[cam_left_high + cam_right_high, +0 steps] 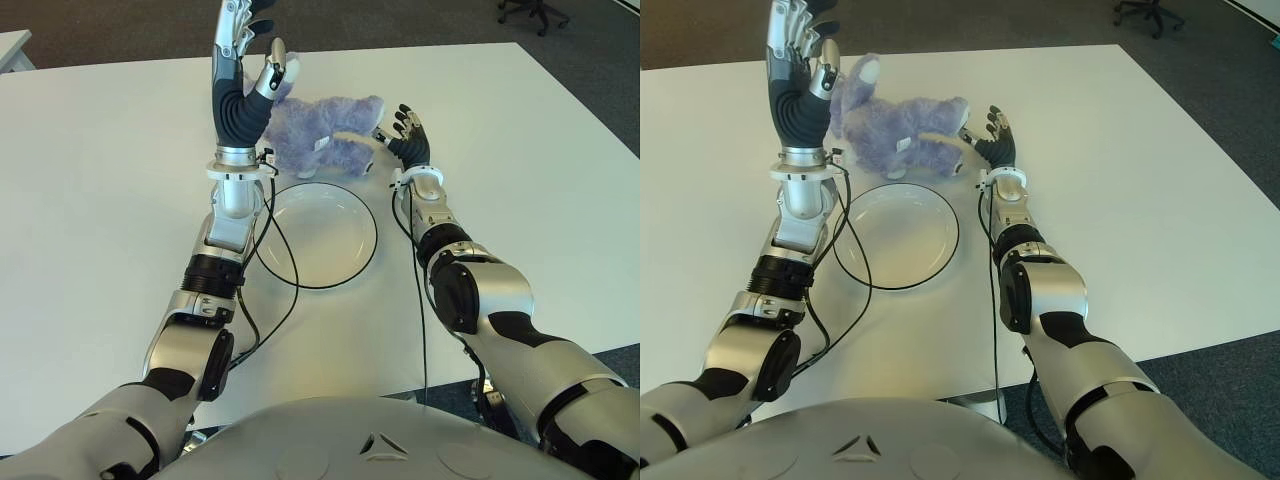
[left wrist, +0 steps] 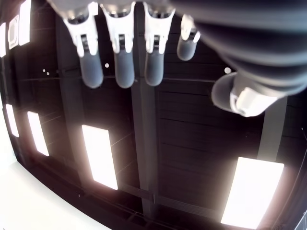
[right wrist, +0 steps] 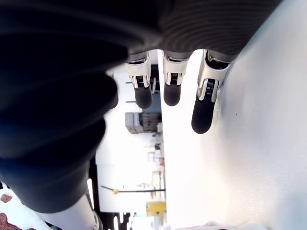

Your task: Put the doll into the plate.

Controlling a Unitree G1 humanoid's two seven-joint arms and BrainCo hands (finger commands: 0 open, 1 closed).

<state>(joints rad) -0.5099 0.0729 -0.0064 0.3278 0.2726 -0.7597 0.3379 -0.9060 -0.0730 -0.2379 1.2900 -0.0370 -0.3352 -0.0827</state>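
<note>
Our 2 hands hold nothing: left hand (image 1: 240, 60) raised, fingers spread; right hand (image 1: 408, 133) open beside the doll (image 1: 325, 135), lying beyond the plate (image 1: 345, 215). A one-sided push could shove it away.

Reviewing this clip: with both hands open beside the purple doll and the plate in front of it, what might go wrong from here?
1. Neither hand holds the doll: the left hand is raised upright with fingers extended, so a squeeze may miss the doll.
2. The right hand only shows at the doll's tail end; a one-sided push could slide it across the table.
3. The plate is shallow, so the soft doll may overhang its rim.
</note>
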